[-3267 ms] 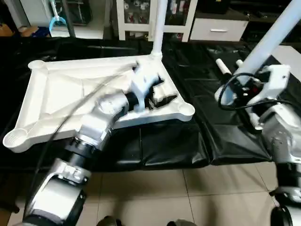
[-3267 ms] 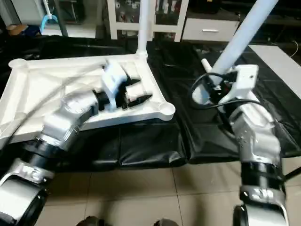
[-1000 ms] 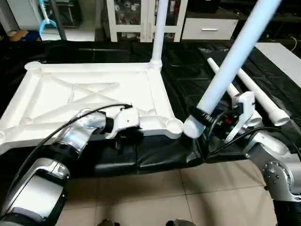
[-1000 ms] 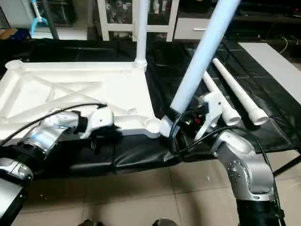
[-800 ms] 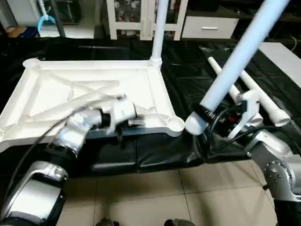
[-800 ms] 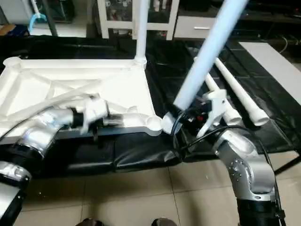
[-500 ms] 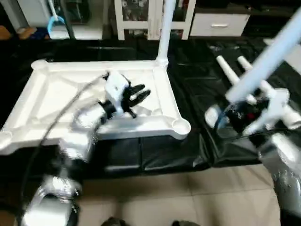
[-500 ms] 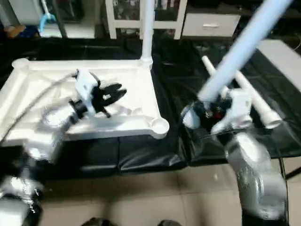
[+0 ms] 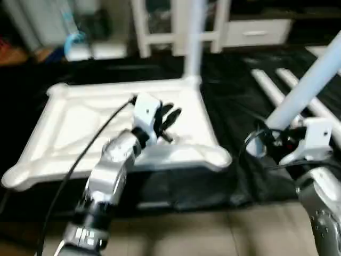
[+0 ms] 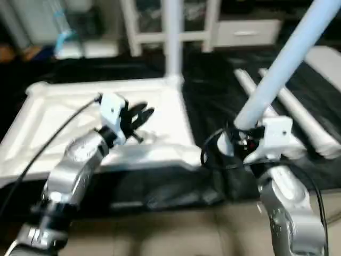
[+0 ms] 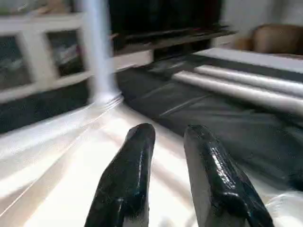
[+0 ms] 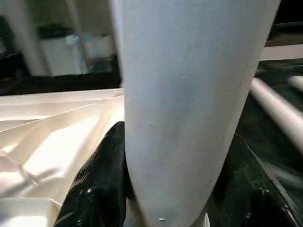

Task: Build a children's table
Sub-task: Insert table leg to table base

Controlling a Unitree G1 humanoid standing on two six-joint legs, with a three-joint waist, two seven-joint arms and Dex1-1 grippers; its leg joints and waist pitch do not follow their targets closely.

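The children's table top [image 9: 74,125] lies underside up on a black mat, its X ribs showing. One white leg [image 9: 194,37] stands upright in the far right corner socket. My left gripper [image 9: 171,114] hovers over the top's right part, partly open, with nothing between its black fingers [image 11: 128,175]. My right gripper [image 10: 242,141] is shut on the thick end of another leg [image 10: 282,58], which slants up and to the right, just right of the near right corner socket [image 9: 221,157]. Two more legs [image 10: 301,114] lie on the mat at the right.
The black mat [image 9: 229,101] covers a table under the work, with tiled floor [image 9: 213,234] in front of it. A white glass-door cabinet [image 9: 160,24] and a white drawer unit [image 9: 256,32] stand behind. A black cable [image 9: 80,160] runs along my left forearm.
My left gripper has lifted off the top's near edge, swung up over the top and partly closed. My right gripper keeps the leg and has drawn slightly right of the corner. The camera has shifted.
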